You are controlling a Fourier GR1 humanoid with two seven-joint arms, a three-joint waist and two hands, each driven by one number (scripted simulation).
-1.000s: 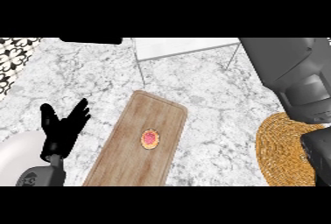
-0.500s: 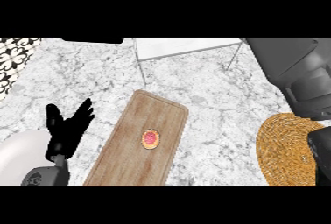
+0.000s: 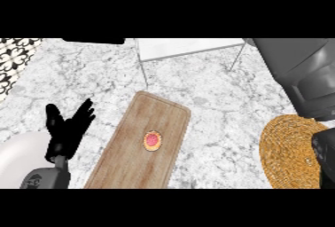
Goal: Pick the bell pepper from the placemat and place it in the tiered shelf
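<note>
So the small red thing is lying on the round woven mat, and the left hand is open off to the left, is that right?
Not quite: the head view shows the small red thing lying on the wooden board, not the round woven mat, which sits to the board's right. The left hand is open at the left, as you said.

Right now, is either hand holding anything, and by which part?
Left hand holds nothing; right hand, over the woven mat, is mostly cut off: cannot tell.

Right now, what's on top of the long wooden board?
A small red-and-orange thing sits near the middle of the wooden board. Nothing else shows on it, but its lower end runs out of view.
</note>
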